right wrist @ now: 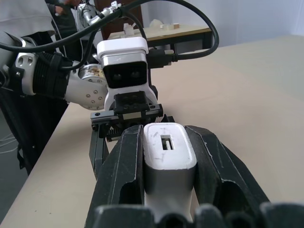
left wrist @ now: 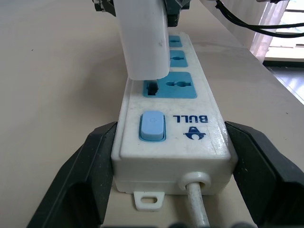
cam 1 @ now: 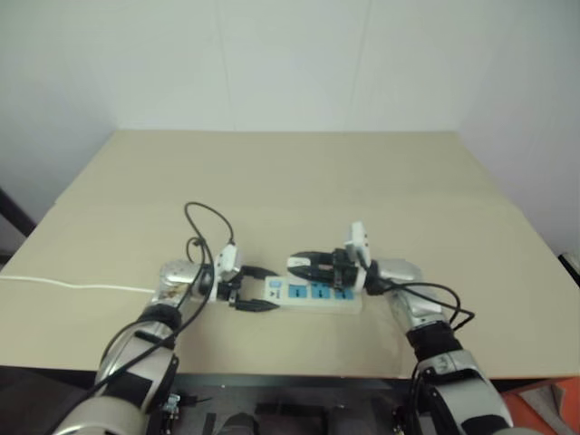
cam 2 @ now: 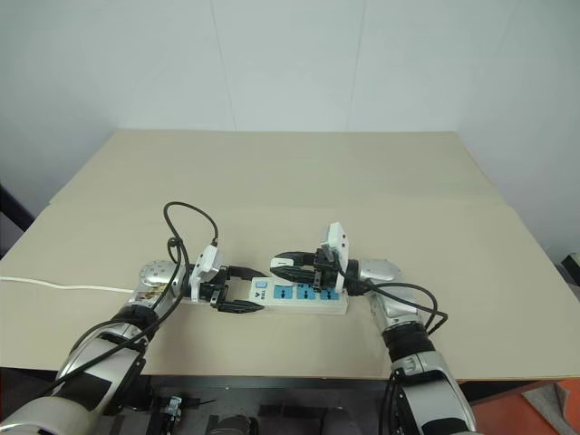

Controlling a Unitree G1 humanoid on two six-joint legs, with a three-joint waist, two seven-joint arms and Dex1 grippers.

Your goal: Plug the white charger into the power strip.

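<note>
Where the pale wall (cam 1: 290,63) fills the upper half of the head views, the beige table (cam 1: 290,172) spreads across the middle, wide and bare toward the back edge. Low in the centre of the frame lies the power strip (cam 1: 313,295), long and flat, its blue outlets facing up, and its thin white cord (cam 1: 72,286) trails off to the left edge of the picture. The left gripper (cam 1: 254,288) comes in from the lower left, and its black fingers (left wrist: 80,175) are pressed against both sides of the strip's switch end, the blue switch (left wrist: 152,125) sitting between them. From the lower right comes the right gripper (cam 1: 304,263), hovering over the strip, its fingers (right wrist: 121,175) pinching the white charger (right wrist: 168,159) on either side. In the left wrist view the charger (left wrist: 142,38) stands upright with its lower end right at the nearest outlet (left wrist: 172,86); whether it's fully seated, I can't tell.
</note>
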